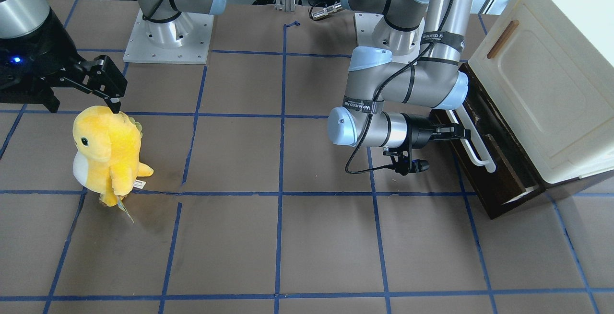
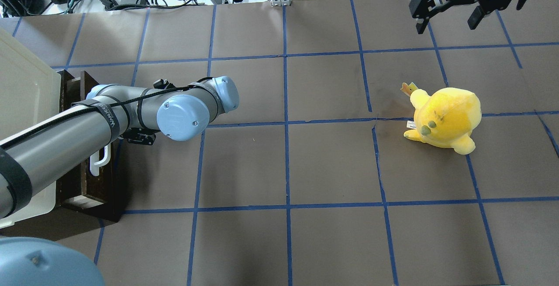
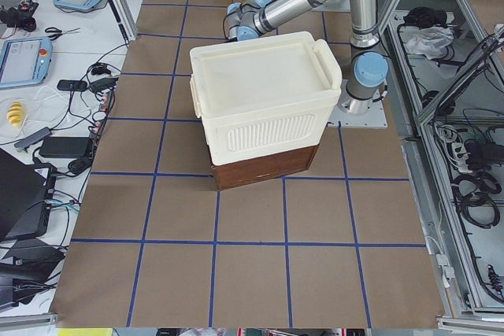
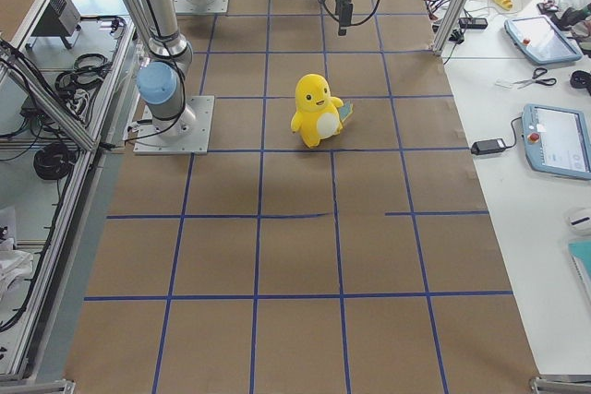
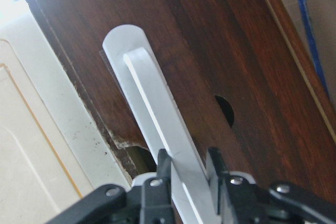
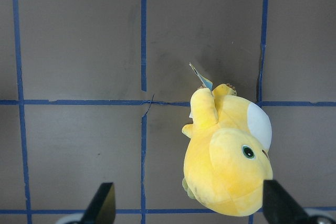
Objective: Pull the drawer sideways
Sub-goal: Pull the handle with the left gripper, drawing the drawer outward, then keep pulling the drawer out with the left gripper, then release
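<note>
The dark-brown drawer (image 1: 501, 172) sits under a cream cabinet (image 1: 551, 88) at the table's end on my left side. Its front stands a little way out, and a strip of pale interior shows at one end. My left gripper (image 1: 461, 134) is shut on the drawer's long white bar handle (image 1: 475, 146). In the left wrist view the fingers (image 5: 216, 163) clamp the handle (image 5: 152, 108) against the brown front (image 5: 226, 51). In the overhead view my arm hides most of the handle (image 2: 98, 161). My right gripper (image 2: 447, 24) is open and empty, high above the table's other side.
A yellow plush toy (image 1: 108, 153) stands on the brown mat below my right gripper and also shows in the right wrist view (image 6: 228, 156). The cabinet door has a small brown handle (image 1: 502, 39). Blue tape lines grid the mat.
</note>
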{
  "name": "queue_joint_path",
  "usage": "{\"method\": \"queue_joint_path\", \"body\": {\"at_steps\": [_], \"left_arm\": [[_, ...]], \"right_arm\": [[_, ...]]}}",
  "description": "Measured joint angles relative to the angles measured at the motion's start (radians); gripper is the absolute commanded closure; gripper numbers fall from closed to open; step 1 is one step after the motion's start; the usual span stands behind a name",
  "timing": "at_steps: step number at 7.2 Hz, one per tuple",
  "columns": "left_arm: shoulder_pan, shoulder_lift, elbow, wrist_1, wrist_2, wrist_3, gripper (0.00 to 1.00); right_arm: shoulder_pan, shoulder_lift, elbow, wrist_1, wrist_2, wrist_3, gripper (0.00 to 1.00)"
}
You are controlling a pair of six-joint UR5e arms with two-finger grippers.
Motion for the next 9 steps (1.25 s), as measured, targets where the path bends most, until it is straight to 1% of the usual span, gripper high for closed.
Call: {"method": "queue_joint_path", "body": {"at_steps": [9], "left_arm": [[-0.037,-0.009,0.008,0.0,0.0,0.005,1.0]], "right_arm": [[0.0,0.0,0.0,0.0,0.0,0.0,0.0]]}}
